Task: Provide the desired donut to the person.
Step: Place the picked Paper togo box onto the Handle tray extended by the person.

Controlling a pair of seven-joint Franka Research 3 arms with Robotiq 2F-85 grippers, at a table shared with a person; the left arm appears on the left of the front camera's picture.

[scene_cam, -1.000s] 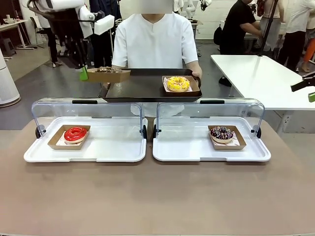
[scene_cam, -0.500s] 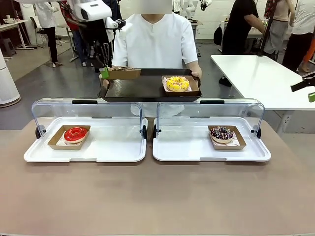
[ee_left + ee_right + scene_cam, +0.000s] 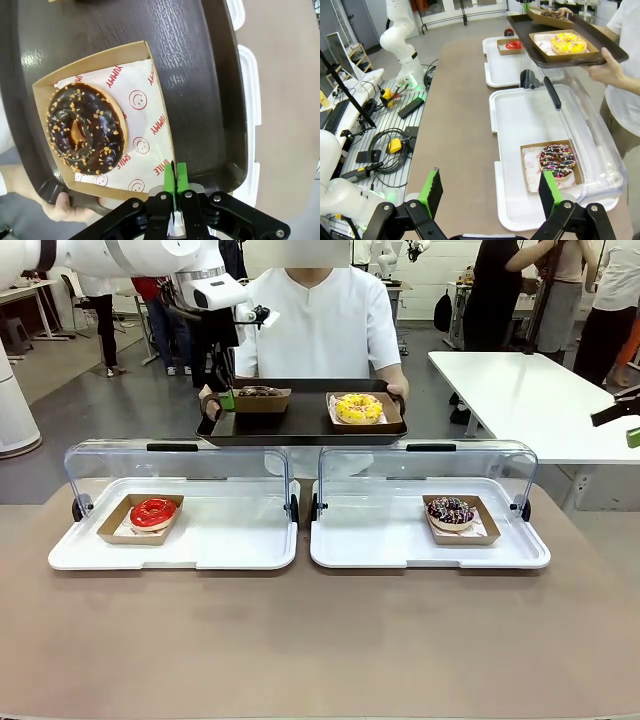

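Note:
The person (image 3: 315, 320) in a white shirt holds a black serving tray (image 3: 300, 426) across the table. My left gripper (image 3: 228, 398) is shut on the edge of a cardboard tray (image 3: 157, 107) with a chocolate nut donut (image 3: 260, 392) (image 3: 85, 131) in it. This cardboard tray sits at the black serving tray's (image 3: 200, 75) left end, touching or just above it. A yellow donut (image 3: 358, 408) in its own cardboard tray lies at the right end. My right gripper (image 3: 491, 195) hangs open at the far right, with nothing between its fingers.
Two white display trays with raised clear lids stand on the brown table. The left one (image 3: 230, 545) holds a red donut (image 3: 153, 512), the right one (image 3: 370, 540) a sprinkled chocolate donut (image 3: 450, 511) (image 3: 556, 161). A white table (image 3: 540, 400) stands at the far right, with bystanders behind.
My left arm has carried the chocolate donut in its cardboard tray rightward and down, from beside the black tray to over its left end. The right gripper has not moved.

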